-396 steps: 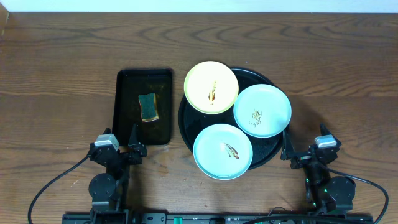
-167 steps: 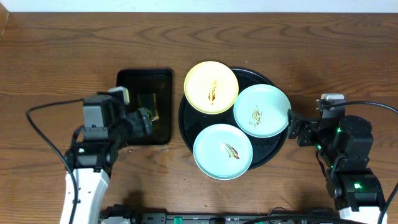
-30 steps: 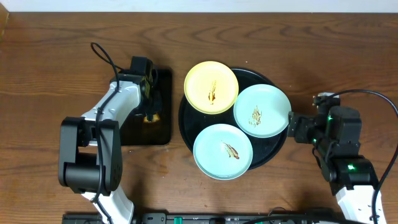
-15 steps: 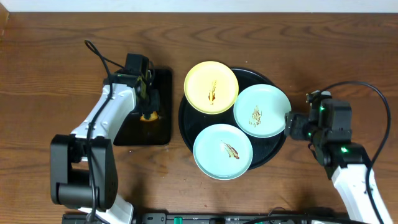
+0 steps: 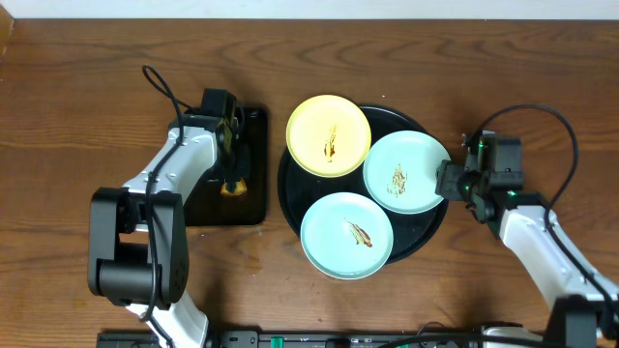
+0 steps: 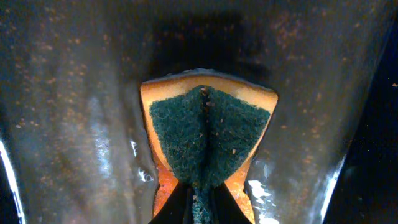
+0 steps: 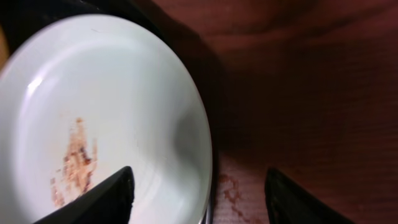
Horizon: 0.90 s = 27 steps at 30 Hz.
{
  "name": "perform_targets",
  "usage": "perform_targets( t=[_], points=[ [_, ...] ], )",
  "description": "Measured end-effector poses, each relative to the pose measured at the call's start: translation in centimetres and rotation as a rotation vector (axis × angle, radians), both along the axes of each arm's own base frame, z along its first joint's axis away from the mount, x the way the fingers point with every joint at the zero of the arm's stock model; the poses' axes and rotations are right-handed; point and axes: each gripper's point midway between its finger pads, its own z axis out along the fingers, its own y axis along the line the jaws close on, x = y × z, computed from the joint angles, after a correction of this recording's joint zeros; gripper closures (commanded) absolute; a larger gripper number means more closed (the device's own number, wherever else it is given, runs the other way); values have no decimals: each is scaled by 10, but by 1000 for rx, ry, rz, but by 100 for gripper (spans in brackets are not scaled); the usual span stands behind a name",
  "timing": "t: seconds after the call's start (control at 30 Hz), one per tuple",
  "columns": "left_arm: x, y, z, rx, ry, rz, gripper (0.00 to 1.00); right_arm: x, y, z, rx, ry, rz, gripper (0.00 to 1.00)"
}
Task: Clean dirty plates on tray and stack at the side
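Nearest your edge of the bench, one aqua plate (image 5: 346, 235) sits on the round black tray (image 5: 287, 193), overhanging its near rim, with a brown smear in its centre. Just beyond it, toward the right edge, lies the second aqua plate (image 5: 407, 172), also smeared. Your right fingers (image 5: 446, 181) are spread open astride its right rim, one tip over the plate and the other over bare bench. Toward the left edge, your left fingers (image 5: 231, 166) are clamped on the sponge (image 6: 208, 134), pinching it into a fold over the rectangular tray (image 5: 253, 203). Farthest away, the yellow plate (image 5: 329, 135) overlaps the round tray's far-left rim and is smeared as well. Nothing is stacked yet.

The step in hand, I judge, is steadying that right-hand plate for wiping. Close squarely on its rim alone, so it cannot tip or skate on the glossy tray. Lift the sponge clear of the rectangular tray's wall before crossing, then press it flat onto the smear.
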Motion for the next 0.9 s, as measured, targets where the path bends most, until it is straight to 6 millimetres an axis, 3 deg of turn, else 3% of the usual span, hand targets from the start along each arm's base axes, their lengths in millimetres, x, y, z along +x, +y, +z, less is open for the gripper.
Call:
perform_targets(
  t=[0.2, 0.5, 0.7, 0.9],
  points=[
    [0, 0, 0, 0, 0, 3, 92, 3, 0, -23, 6, 44, -14, 67],
    [0, 0, 0, 0, 1, 3, 92, 4, 0, -24, 16, 41, -29, 95],
    [0, 0, 3, -1, -5, 3, 92, 7, 0, -22, 17, 32, -34, 99],
    [3, 0, 24, -7, -61, 3, 92, 7, 0, -22, 18, 33, -33, 99]
  ],
)
